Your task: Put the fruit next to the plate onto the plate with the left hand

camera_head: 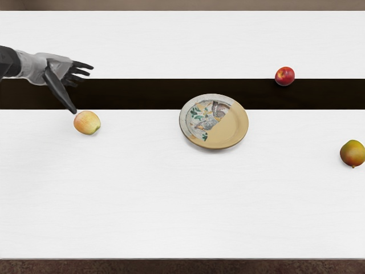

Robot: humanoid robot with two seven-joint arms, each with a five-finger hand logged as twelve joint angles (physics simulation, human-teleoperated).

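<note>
The yellow-red apple (86, 122) lies on the white desk (171, 200), well to the left of the plate (214, 121) and roughly level with it. It is close to round, so no long axis governs the grasp. Nothing stands between the apple and the plate. The plate is patterned on its upper left part and plain tan elsewhere, and it carries no fruit, so the placing is not yet done.

The left hand (60, 71) hangs up and to the left of the apple, its arm coming in from the left edge. Its fingers are spread and grasp nothing. One long dark digit reaches down and to the right, its tip just above the apple's upper left side; whether it touches the skin cannot be told. The apple thus lies down and right of the palm, so the hand probably has to drop and shift right before it can close round it, then carry it rightward to the plate.

Two other fruits lie farther off: a red apple (284, 75) on the dark band (142, 94) up and right of the plate, and a green-orange fruit (352, 153) near the right edge. The right arm is out of view.
</note>
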